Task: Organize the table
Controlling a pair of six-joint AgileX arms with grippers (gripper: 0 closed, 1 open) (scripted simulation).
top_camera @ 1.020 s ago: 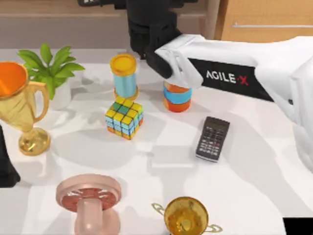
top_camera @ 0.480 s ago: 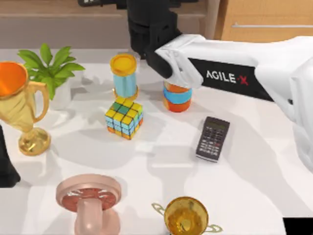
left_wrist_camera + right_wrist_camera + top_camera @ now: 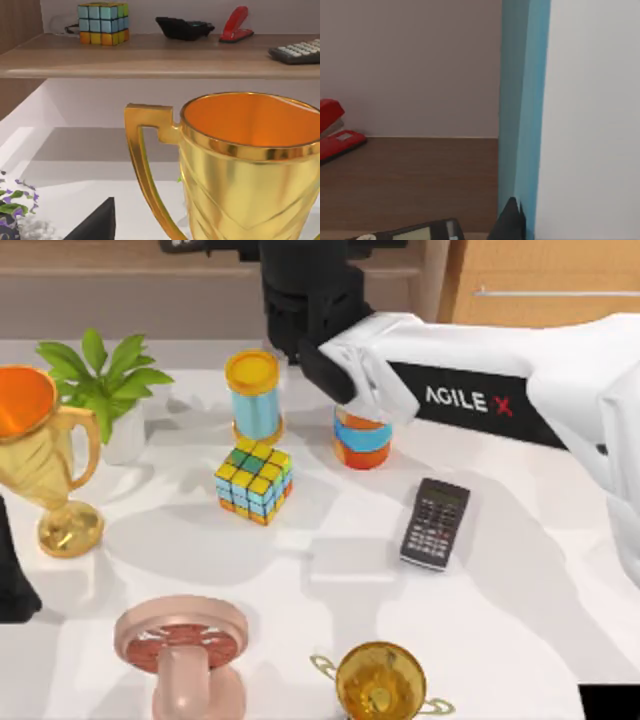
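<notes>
Two arms: right end effector [image 3: 300, 300] over shelf [image 3: 130, 260], left parked.

Even, bright light falls from above onto the white table [image 3: 520, 570]. The right arm [image 3: 500, 390] casts a soft, broad grey shadow across the middle. The gold cup [image 3: 250, 165] shows bright gleams along its rim. Edges are slightly soft, without glare.

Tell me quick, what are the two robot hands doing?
Left end effector: by the gold trophy at the table's left; cannot be told.
Right end effector: reaching toward the shelf at the back; cannot be told.
</notes>
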